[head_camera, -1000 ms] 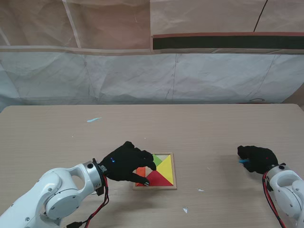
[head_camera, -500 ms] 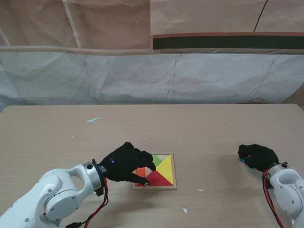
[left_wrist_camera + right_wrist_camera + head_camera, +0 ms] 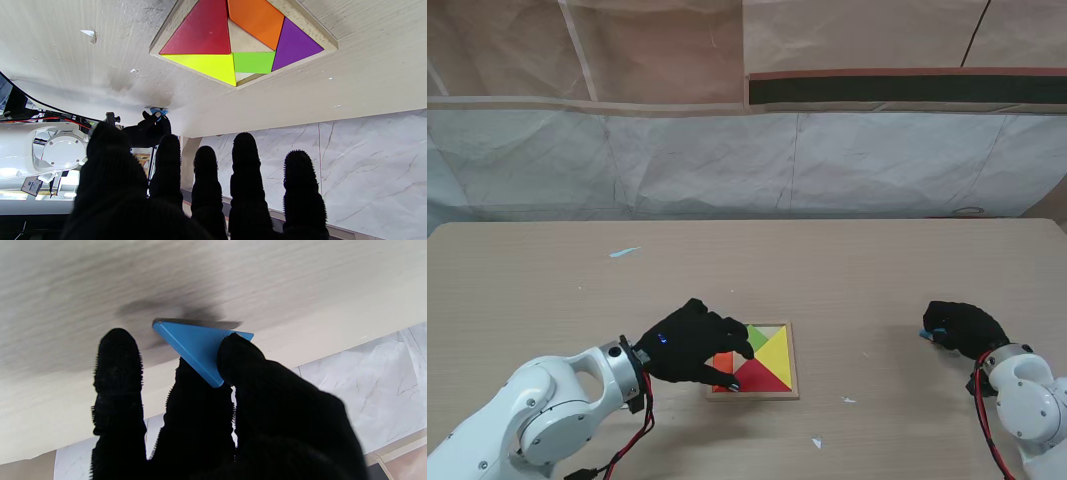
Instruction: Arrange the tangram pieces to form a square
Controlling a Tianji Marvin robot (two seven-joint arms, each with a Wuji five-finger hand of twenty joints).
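Note:
A wooden tangram tray [image 3: 793, 362] lies on the table in front of me, holding red [image 3: 762, 377], yellow [image 3: 777, 352], green [image 3: 758, 335] and orange [image 3: 723, 360] pieces; the left wrist view also shows a purple piece [image 3: 293, 45] and bare wood gaps. My left hand [image 3: 697, 342] hovers over the tray's left part, fingers spread, holding nothing. Far to the right, my right hand [image 3: 962, 329] pinches a small blue triangle [image 3: 196, 343], lifted just off the table; its tip [image 3: 930, 333] peeks out at the hand's left side.
A small light-blue scrap [image 3: 624, 252] lies far from me on the left. White flecks [image 3: 817, 441] dot the table near the tray. Crumpled paper sheeting [image 3: 747, 160] walls the table's far edge.
My right hand, with the blue triangle, has shifted slightly left and a bit farther from me, and the arm has swung inward. My left hand has stayed over the tray.

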